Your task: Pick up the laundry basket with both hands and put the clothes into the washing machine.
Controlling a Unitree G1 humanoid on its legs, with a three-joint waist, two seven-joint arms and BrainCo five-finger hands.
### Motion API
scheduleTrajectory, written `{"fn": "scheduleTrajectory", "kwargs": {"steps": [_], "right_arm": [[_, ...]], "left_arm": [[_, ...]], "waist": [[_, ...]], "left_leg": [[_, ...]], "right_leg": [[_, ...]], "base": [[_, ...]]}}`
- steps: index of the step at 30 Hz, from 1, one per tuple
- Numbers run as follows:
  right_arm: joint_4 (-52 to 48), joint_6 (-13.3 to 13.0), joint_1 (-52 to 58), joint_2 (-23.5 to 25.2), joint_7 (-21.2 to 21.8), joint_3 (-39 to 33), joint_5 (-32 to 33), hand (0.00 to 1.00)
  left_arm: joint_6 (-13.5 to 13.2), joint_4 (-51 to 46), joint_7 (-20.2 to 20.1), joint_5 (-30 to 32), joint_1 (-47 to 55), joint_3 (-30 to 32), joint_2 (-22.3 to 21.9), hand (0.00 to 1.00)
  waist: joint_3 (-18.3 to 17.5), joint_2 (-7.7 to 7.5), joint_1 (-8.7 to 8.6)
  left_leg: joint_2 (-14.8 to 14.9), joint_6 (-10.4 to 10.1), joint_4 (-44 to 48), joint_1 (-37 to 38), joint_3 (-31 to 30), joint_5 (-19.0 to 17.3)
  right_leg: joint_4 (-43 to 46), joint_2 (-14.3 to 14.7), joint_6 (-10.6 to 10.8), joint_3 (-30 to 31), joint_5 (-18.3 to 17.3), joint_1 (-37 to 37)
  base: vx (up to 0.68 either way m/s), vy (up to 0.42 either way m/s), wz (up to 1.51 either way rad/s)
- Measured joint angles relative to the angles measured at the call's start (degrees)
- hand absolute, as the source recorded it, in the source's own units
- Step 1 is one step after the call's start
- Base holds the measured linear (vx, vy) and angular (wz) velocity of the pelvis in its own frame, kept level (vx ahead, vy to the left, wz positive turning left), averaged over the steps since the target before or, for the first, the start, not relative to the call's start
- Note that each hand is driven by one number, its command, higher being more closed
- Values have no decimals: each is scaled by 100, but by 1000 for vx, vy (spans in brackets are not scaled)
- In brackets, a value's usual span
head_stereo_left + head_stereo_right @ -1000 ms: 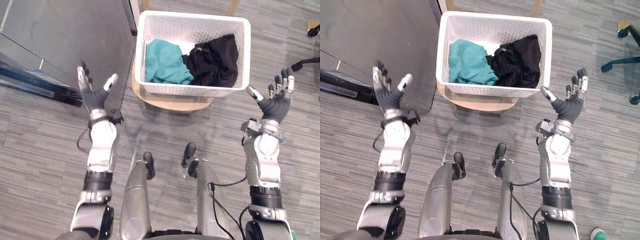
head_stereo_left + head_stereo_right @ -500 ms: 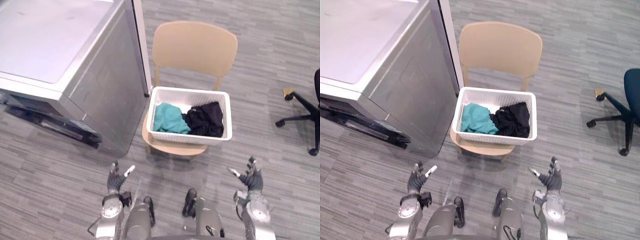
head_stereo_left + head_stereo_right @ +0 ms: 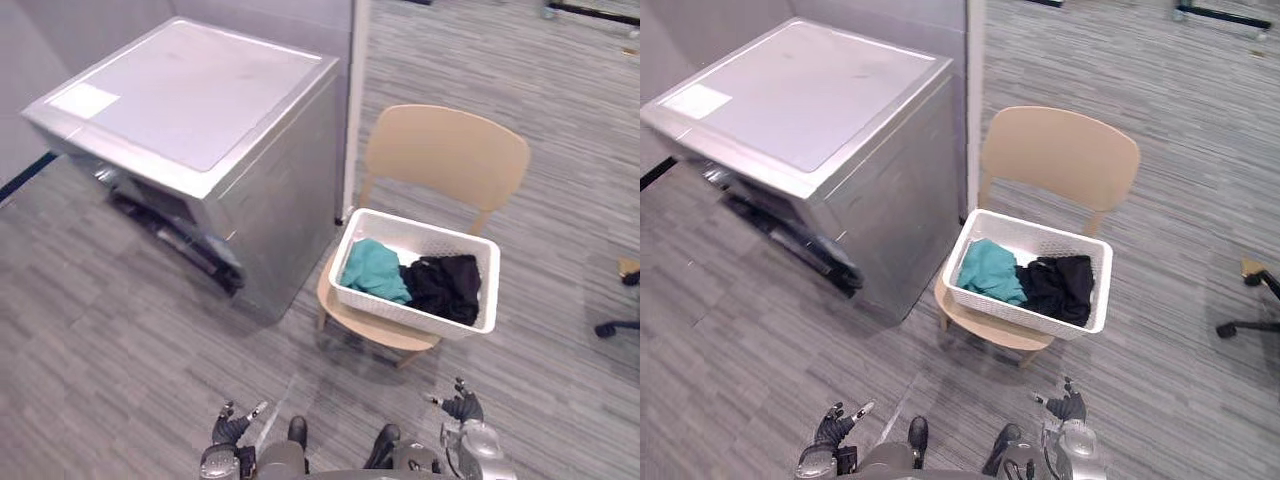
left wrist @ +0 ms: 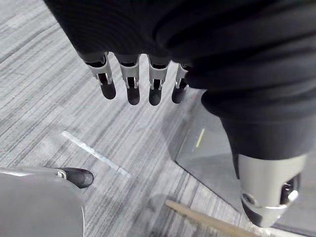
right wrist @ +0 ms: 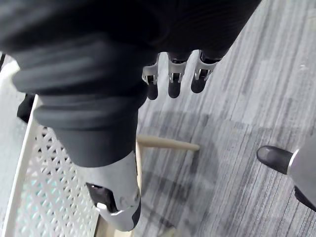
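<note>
A white perforated laundry basket (image 3: 470,319) sits on the seat of a tan chair (image 3: 446,160). Inside it lie a teal garment (image 3: 372,269) and a black garment (image 3: 444,287). The silver washing machine (image 3: 205,130) stands to the left of the chair, its lid down. My left hand (image 3: 232,426) is low at the view's bottom edge, fingers straight, holding nothing. My right hand (image 3: 460,407) is low on the right, also open and empty. Both hands are well short of the basket. The right wrist view shows the basket's wall (image 5: 44,187) close by.
A white panel edge (image 3: 350,100) rises between the machine and the chair. An office chair's base (image 3: 1250,325) sits at the right edge. Open grey plank floor (image 3: 120,330) spreads to the left and in front of the chair.
The whole picture has shifted: the head camera has tilted up and back, so the machine and chair show more fully. Both hands now sit lower and smaller in view, still open.
</note>
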Motion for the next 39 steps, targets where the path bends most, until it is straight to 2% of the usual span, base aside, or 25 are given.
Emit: {"fn": "scheduleTrajectory", "kwargs": {"steps": [2, 3, 5, 6, 8, 10, 11, 12, 13, 14, 15, 17, 19, 21, 22, 24, 25, 28, 29, 30, 32, 36, 37, 38, 39], "right_arm": [[52, -5, -45, -32, -5, -70, 3, 0], [158, -6, -117, -69, -20, -79, 5, 0], [254, 7, -153, -132, -21, -78, 6, 0], [257, 12, -151, -137, -24, -94, 9, 0], [326, 43, -146, -136, -19, -137, 14, 0], [384, 44, -153, -10, -6, -141, 13, 0], [401, 55, -150, 26, 2, -134, 11, 0], [407, 76, -146, 20, 4, -126, 9, 0], [402, 87, -150, 5, 4, -115, 9, 0], [381, 91, -181, -6, 3, -76, 8, 0], [380, 94, -227, 5, 5, 36, 9, 0], [356, 93, -265, 30, 21, 173, 27, 0], [179, 91, -220, 10, 19, 169, 47, 0], [26, 86, -208, -7, 19, 171, 47, 0], [-86, 69, -114, -5, 22, 222, 46, 0], [-103, 68, -12, -8, 67, 333, 45, 0], [-139, 68, 21, -8, 135, 373, 44, 0], [-644, 66, 115, 67, 229, 478, 41, 0], [-886, 48, 127, 53, 233, 543, 42, 0], [-1073, 41, 129, 83, 231, 557, 45, 0], [-1224, 10, 122, 143, 226, 603, 45, 0], [-1290, 34, 112, 201, 223, 504, 44, 0], [-1274, 37, 126, 222, 224, 507, 44, 0], [-1205, 38, 119, 187, 234, 510, 44, 0], [-1150, 47, 84, 171, 233, 523, 43, 0]], "left_arm": [[3, 7, 14, 1, -53, -65, -17, 0], [7, 81, 24, 2, -118, -28, -29, 0], [20, 208, 94, 12, -224, -15, -22, 0], [21, 230, 115, 14, -224, -16, -31, 0], [3, 275, 118, 32, -217, 4, -46, 0], [2, 289, 107, 80, -202, 3, -31, 0], [-10, 298, 98, 113, -188, 28, -56, 0], [-10, 300, 101, 119, -193, 29, -45, 0], [-7, 304, 103, 125, -186, 25, -38, 0], [0, 325, 105, 152, -179, 20, -23, 0], [-1, 323, 111, 159, -177, 22, 23, 0], [0, 323, 114, 168, -128, 25, 122, 0], [-7, 323, 114, 174, -142, 27, 114, 0], [-2, 332, 114, 209, -183, 28, 123, 0], [-9, 331, 109, 235, -192, 28, 139, 0], [-10, 334, 111, 303, -181, 32, 133, 0], [-11, 326, 111, 362, -191, 39, 121, 0], [-47, 189, 98, 406, -193, 252, -2, 0], [-51, 70, 97, 404, -193, 373, -68, 0], [-57, -27, 99, 400, -192, 432, -143, 0], [-87, -66, 90, 393, -218, 400, -216, 0], [-123, -52, 93, 393, -256, 404, -374, 0], [-116, 7, 95, 394, -249, 402, -393, 0], [-117, 79, 95, 393, -199, 399, -449, 0], [-116, 125, 91, 393, -208, 399, -434, 0]], "waist": [[5, 11, -16], [0, 12, -2], [20, -26, -128], [8, 24, -193], [39, 31, -228], [43, -38, -189], [77, -85, -183], [108, -96, -204], [123, -87, -233], [182, -11, -312], [310, 19, -362], [407, 2, -456], [474, -21, -479], [542, -21, -520], [552, -78, -548], [540, -109, -631], [550, -88, -626], [548, 10, -469], [569, 53, -435], [574, 55, -406], [595, -15, -299], [552, 45, -286], [497, 139, -282], [427, 281, -261], [413, 288, -250]], "left_leg": [[112, 97, -117, -130, 934, 78], [290, 422, 10, -207, 2364, -138], [536, 760, 351, -219, 3999, -387], [651, 744, 403, -114, 4383, -359], [542, 721, 339, 35, 4233, -207], [391, 828, 503, -24, 4044, -429], [306, 825, 754, -68, 3943, -760], [145, 850, 939, -56, 3816, -977], [65, 896, 960, -28, 3766, -1034], [13, 936, 1018, 10, 3634, -1109], [-8, 947, 1011, 136, 3513, -1155], [-93, 943, 878, 313, 3320, -1153], [-169, 925, 841, 375, 3168, -1164], [-208, 911, 841, 397, 2997, -1174], [-302, 905, 867, 435, 2800, -1175], [-331, 737, 1072, 459, 2474, -1304], [-253, 597, 1237, 430, 2364, -1405], [284, 468, 2583, -74, 2394, -1442], [600, 418, 3491, -389, 2392, -1303], [835, 416, 4171, -575, 2400, -921], [989, 499, 4449, -684, 2383, -953], [1020, 352, 2709, -646, 2044, -996], [942, 59, 1772, -484, 1741, -717], [964, -76, 1168, -369, 1439, 18], [962, -59, 1030, -263, 1421, -157]], "right_leg": [[-96, -97, -82, -433, -2, 52], [-100, -202, -85, -672, 34, 64], [-89, -438, -21, -1085, 76, 179], [-79, -498, 65, -1235, 118, 280], [-120, -550, 335, -1310, 276, 475], [-7, -760, 411, -1361, 265, 559], [403, -1042, 564, -1316, 161, 549], [1022, -1433, 546, -1037, 91, 444], [1436, -1592, 242, -767, 31, 277], [2253, -1610, -218, 68, -101, -129], [2752, -1289, -24, 875, -263, -435], [2705, -703, 235, 1550, -506, -700], [2192, -286, 257, 1765, -589, -981], [1338, 84, 367, 2083, -469, -1204], [691, 260, 244, 2448, -89, -1220], [605, 289, -17, 2515, 286, -1087], [598, 313, -18, 2442, 402, -993], [499, 520, -112, 2160, 199, -735], [500, 604, -185, 2057, 113, -558], [465, 638, -269, 2045, 22, -323], [255, 626, -280, 2125, 2, -10], [45, 544, -244, 2177, 25, 131], [7, 583, -154, 2187, 11, 128], [-22, 720, -46, 2265, -28, 97], [-9, 752, 28, 2315, -60, 84]], "base": [[-153, 88, 119], [-96, 134, 90], [-53, 192, 122], [43, 247, 131], [63, 214, 83], [14, 236, 52], [16, 228, 54], [37, 256, 53], [62, 247, 55], [102, 248, 49], [91, 149, 49], [92, 81, 51], [117, 46, 53], [178, -8, 69], [225, -53, 81], [304, -140, 101], [304, -177, 79], [274, -196, 33], [265, -218, 14], [269, -184, 5], [223, -70, -22], [184, 20, -8], [174, 126, -20], [177, 161, -28], [202, 221, -20]]}}
